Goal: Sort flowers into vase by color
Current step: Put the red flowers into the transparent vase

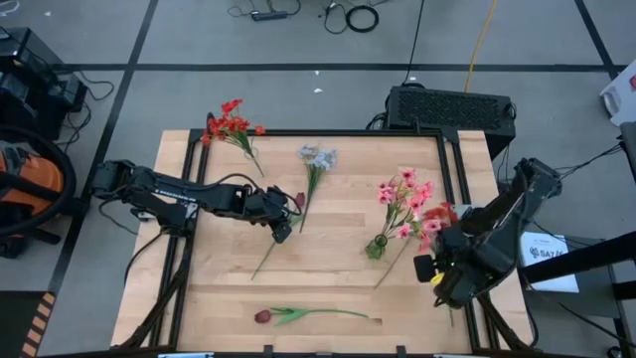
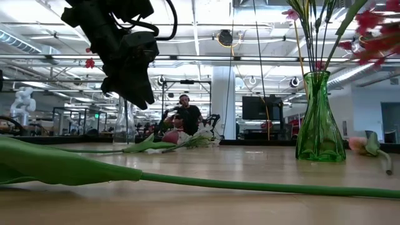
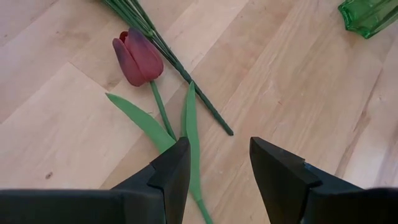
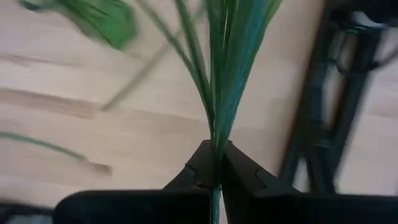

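A dark red tulip [image 1: 298, 201] lies flat on the table, its head [image 3: 137, 59] beside the stems of the pale grey-blue bunch [image 1: 318, 157]. My left gripper [image 1: 281, 231] [image 3: 217, 165] hovers open above the tulip's stem and leaf, raised off the table in the low view [image 2: 128, 69]. A green glass vase [image 1: 376, 247] [image 2: 319, 125] holds pink blossoms [image 1: 405, 199]. My right gripper [image 1: 437, 267] [image 4: 217, 152], right of the vase, is shut on a bunch of red flowers [image 1: 444, 214]. Another red cluster [image 1: 231, 124] lies at the far left corner. My right gripper pinches a bundle of several thin green stems [image 4: 219, 134] between its two fingers. The stems run straight on past the fingertips, along the fingers. The red blossoms [image 2: 375, 31] show high above the table, so the bunch is lifted clear.
A second dark red tulip [image 1: 263, 316] lies along the near edge, its stem [image 2: 250, 185] across the low view's foreground. A single pink flower [image 2: 359, 144] lies on the table right of the vase. A black frame [image 1: 298, 131] borders the table. A person is in the room behind.
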